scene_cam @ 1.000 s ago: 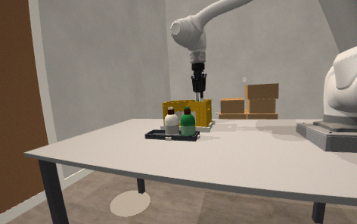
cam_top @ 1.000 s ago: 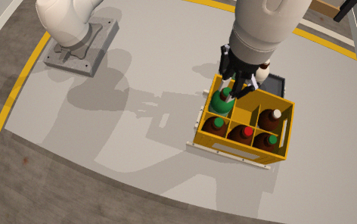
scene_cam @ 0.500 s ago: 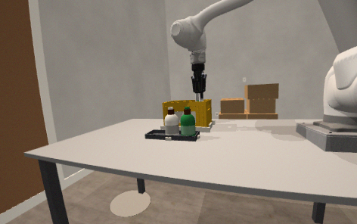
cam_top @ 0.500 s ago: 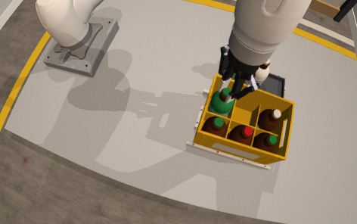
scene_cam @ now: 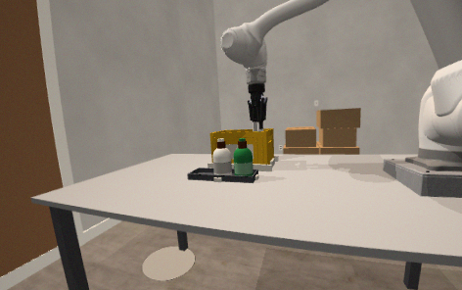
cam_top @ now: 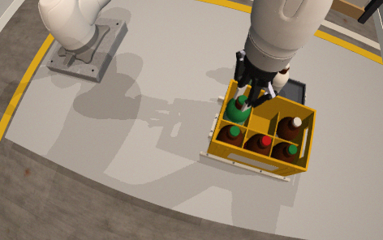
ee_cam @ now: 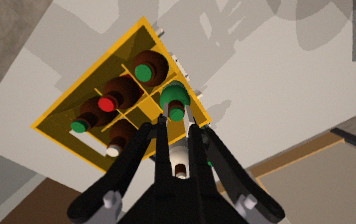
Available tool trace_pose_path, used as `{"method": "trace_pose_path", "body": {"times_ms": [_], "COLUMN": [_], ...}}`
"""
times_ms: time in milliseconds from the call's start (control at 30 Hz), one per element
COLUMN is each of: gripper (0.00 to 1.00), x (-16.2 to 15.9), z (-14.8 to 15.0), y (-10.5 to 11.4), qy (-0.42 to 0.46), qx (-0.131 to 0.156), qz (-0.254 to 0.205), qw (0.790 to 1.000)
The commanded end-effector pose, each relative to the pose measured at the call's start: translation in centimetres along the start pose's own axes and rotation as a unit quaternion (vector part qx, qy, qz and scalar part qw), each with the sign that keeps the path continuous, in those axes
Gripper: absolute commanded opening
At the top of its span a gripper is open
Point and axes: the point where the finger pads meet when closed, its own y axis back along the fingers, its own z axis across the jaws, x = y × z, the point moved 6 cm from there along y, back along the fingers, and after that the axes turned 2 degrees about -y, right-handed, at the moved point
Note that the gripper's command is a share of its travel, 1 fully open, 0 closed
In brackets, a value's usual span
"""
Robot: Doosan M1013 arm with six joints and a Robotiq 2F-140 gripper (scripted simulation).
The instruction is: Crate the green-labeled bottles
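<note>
A yellow six-cell crate stands on the table. Its cells hold four brown bottles: one green-capped, one red-capped, another green-capped and one white-capped. My gripper is shut on the neck of a green-labeled bottle, which stands inside the crate's far left corner cell. The wrist view shows this bottle between my fingers. The dark tray holds a white-labeled bottle and a second green-labeled bottle, both upright.
The crate's far middle cell is empty. The tray lies just behind the crate, partly hidden by the arm. The robot's base plate stands at the far left. Cardboard boxes stand beyond the table.
</note>
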Motion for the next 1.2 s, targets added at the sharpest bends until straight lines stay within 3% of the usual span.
{"method": "trace_pose_path", "body": {"times_ms": [0,1167], "gripper": [0.0,0.0], "x": [0.28,0.31], "z": [-0.16,-0.17], "y": [-0.54,-1.2], "qy": [0.003,0.003], "qx": [0.0,0.0], "qz": [0.003,0.003], "qw": [1.0,1.0]}}
